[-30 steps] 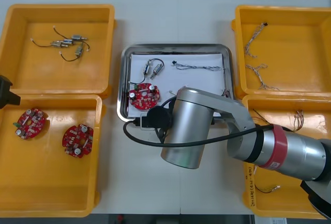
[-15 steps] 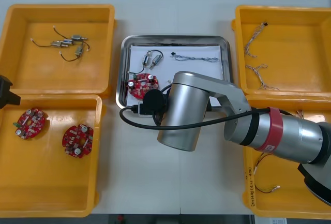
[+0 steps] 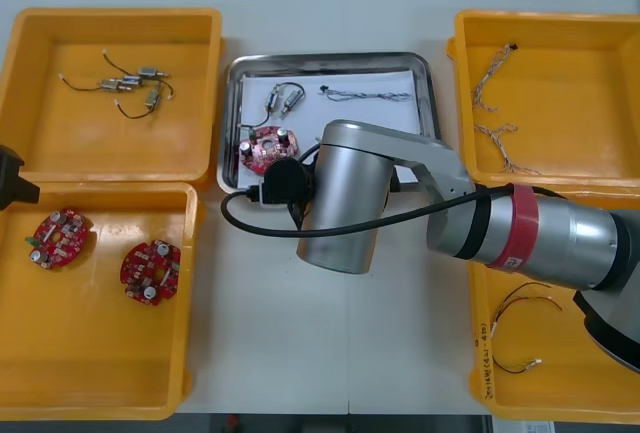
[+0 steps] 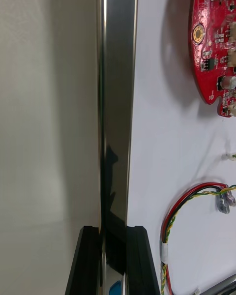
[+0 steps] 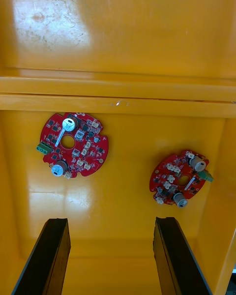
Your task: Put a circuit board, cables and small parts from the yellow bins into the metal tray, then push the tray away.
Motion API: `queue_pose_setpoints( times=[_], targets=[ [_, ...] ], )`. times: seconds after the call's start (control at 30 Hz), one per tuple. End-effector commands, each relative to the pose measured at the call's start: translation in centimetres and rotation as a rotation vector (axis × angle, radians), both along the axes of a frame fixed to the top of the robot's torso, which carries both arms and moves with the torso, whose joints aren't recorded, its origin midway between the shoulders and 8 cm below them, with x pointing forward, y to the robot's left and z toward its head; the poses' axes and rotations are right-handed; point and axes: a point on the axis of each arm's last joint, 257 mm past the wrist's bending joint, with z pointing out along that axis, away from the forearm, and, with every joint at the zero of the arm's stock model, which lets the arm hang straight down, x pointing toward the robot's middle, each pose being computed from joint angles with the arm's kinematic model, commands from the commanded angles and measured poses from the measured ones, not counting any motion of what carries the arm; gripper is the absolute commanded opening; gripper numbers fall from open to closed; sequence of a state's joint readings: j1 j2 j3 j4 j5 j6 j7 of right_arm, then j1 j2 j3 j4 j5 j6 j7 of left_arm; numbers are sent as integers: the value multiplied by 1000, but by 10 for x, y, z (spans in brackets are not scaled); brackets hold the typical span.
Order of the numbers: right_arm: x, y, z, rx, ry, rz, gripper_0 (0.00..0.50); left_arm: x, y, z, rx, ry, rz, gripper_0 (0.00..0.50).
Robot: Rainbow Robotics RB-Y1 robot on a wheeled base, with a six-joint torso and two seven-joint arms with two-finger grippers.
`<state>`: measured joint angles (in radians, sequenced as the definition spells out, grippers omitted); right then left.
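Tray (image 3: 226, 123) slid farther, shiny rim apparently pinched by right gripper (image 4: 114, 236), left gripper (image 5: 111, 221) spread

Right arm (image 3: 560, 253): silver cylinders, red band (image 3: 513, 241), black ring (image 3: 482, 234). Black cable (image 3: 262, 231) at wrist. Fingers (image 5: 49, 255) matte black.

Four yellow bins (image 3: 110, 133), one metal tray (image 3: 330, 58). Three round red circuit boards (image 3: 61, 237), three twisted blue and white cables (image 3: 370, 95), several red and yellow cables (image 4: 201, 191); count of small metal parts (image 3: 115, 83) unclear.
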<state>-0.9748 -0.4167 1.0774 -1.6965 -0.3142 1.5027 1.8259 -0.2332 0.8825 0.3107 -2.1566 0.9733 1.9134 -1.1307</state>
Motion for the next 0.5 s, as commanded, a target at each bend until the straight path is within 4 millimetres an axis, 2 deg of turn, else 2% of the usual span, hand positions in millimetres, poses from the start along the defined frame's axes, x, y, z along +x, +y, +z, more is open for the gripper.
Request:
queue_pose_setpoints(
  times=[0.03,0.5],
  targets=[
    [12,13,20,31,-49,8,0,-5,11,11,67,-16,-47,500],
    [34,8,30,42,-58,-11,0,-5,11,11,67,-16,-47,500]
  ],
)
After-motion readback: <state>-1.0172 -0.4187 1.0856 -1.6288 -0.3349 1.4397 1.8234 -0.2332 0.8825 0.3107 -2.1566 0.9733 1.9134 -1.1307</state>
